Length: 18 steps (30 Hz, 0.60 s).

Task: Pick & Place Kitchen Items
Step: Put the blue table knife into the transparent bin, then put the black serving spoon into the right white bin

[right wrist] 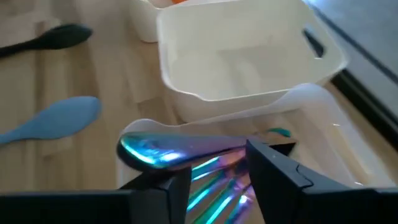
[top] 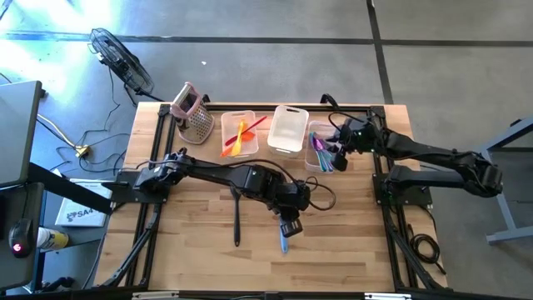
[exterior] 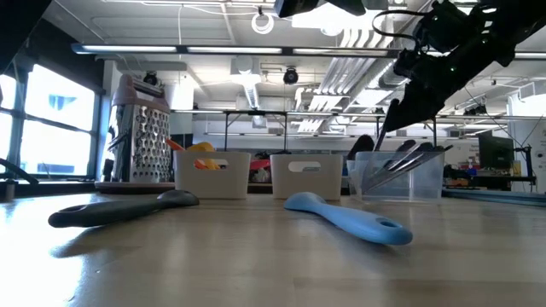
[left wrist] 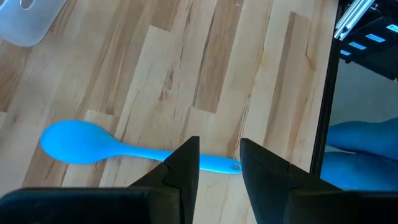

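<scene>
Wooden counter [top: 191, 242] fills mid-frame. Left tool [left wrist: 219, 163], fingers apart, hovers over the blue spoon [left wrist: 93, 142] at lower centre. Right tool [right wrist: 219, 167], fingers apart, hangs above the right bin [top: 315, 143] of utensils [right wrist: 186, 152].

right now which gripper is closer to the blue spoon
Left. The left gripper hovers right over the blue spoon; the right gripper is away over the end bin.

A metal grater [top: 195, 114] (pink-handled) stands beside two white bins and one clear bin [top: 288, 130] on the wooden table [top: 191, 242].
</scene>
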Motion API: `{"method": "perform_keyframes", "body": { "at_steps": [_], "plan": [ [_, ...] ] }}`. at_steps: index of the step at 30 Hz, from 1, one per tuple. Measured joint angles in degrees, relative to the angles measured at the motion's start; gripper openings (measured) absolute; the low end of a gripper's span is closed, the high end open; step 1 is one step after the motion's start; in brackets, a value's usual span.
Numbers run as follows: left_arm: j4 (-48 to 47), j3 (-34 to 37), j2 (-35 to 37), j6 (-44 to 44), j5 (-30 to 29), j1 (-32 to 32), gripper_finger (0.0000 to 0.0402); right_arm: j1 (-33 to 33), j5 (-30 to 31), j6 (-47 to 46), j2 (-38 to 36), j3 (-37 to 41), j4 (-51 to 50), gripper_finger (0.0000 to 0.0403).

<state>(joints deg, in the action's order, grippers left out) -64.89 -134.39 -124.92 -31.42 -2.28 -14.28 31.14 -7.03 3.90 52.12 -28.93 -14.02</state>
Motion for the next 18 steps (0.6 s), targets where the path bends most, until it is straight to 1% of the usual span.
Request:
{"method": "perform_keyframes", "body": {
  "at_steps": [3,5,13,18],
  "plan": [
    [-0.04,0.00,0.00,0.08,-0.13,0.00,0.0112,-0.02,-2.69,-1.16,0.00,0.00,-0.29,0.0157],
    [-0.12,0.02,0.00,0.09,-1.14,0.00,0.0112,-0.02,-2.13,-2.47,0.00,0.00,-1.07,0.0162],
    [-1.63,0.02,0.00,0.08,-3.04,0.02,0.0112,-0.02,7.07,-4.07,-0.46,0.00,-5.31,0.0165],
    [-3.55,0.02,-0.02,0.08,-7.11,0.04,0.0112,-0.01,9.12,-4.36,-1.21,0.00,-7.11,0.0165]
  ]
}}
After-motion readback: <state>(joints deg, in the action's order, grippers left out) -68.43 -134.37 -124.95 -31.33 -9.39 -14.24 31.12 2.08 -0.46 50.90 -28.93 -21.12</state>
